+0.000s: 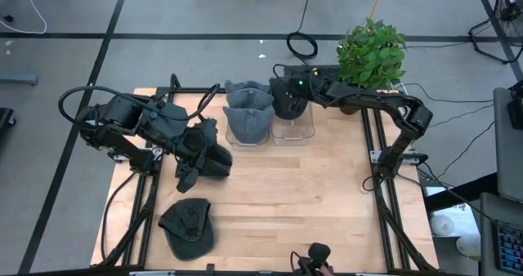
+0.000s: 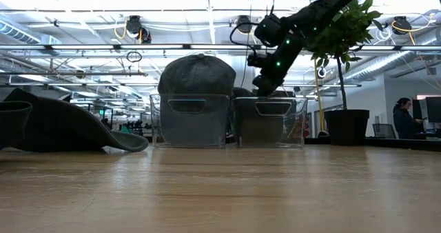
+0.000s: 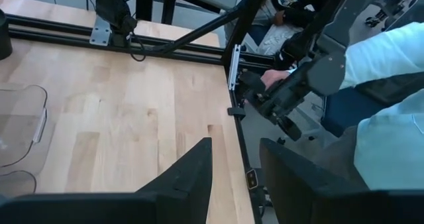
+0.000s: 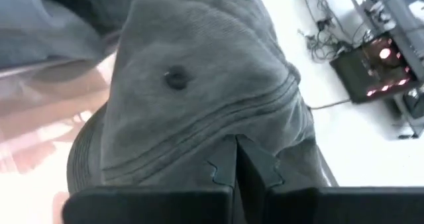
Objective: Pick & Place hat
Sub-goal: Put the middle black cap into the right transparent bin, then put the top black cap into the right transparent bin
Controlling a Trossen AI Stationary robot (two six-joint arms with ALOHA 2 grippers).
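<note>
Five hats show in the high view. At lower left a dark cap [image 1: 187,227] lies flat on the table [image 1: 302,194]. Just above it, left of centre, the left gripper [image 1: 189,168] hovers beside a second dark hat [image 1: 214,162]; the left wrist view shows its fingers [image 3: 185,177] parted with bare wood and the table's black edge rail between them. At upper centre two grey hats fill the left bin [image 1: 245,137]. Right of that, the right gripper [image 1: 286,92] is over the right bin [image 1: 294,127], its fingers [image 4: 228,164] closed tight on a pinch of a dark hat's [image 4: 199,98] crown, near the top button. That hat hangs partly in the bin. A plant [image 1: 372,51] stands at upper right.

The hat looks light, soft and floppy. It should fold and sag, so a pinched fold of crown fabric or the stiffer brim seems the best hold.
</note>
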